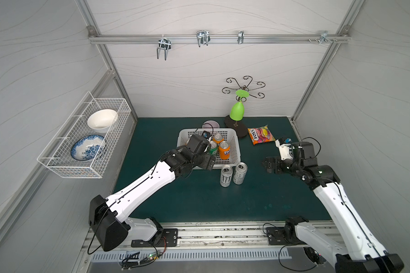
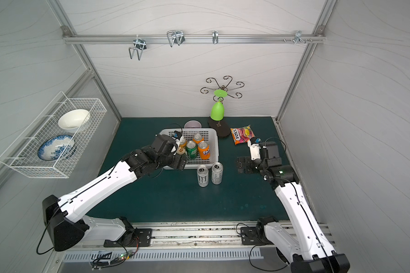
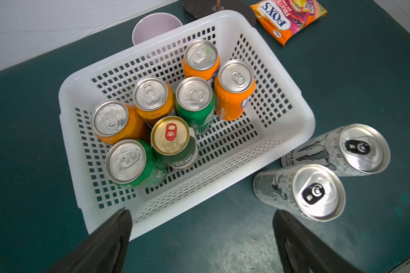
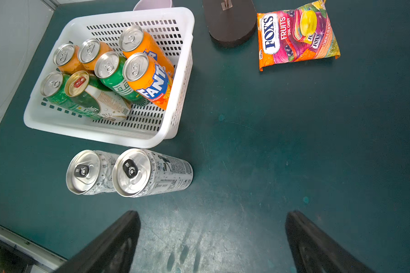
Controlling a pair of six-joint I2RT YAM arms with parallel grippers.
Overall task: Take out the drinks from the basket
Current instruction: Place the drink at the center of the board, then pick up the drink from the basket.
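Left gripper (image 3: 199, 212), jaws wide apart and empty, hangs over the white basket's (image 3: 175, 203) near rim. Inside, the left wrist view shows four orange cans (image 3: 234, 92), two green cans (image 3: 195, 106) and a gold-topped can (image 3: 171, 136). In both top views the arm (image 1: 152, 179) hides several. Two Monster cans (image 1: 226, 176) stand at the basket's 5 o'clock, and the right gripper (image 4: 213, 212), spread and empty, is at 4 o'clock.
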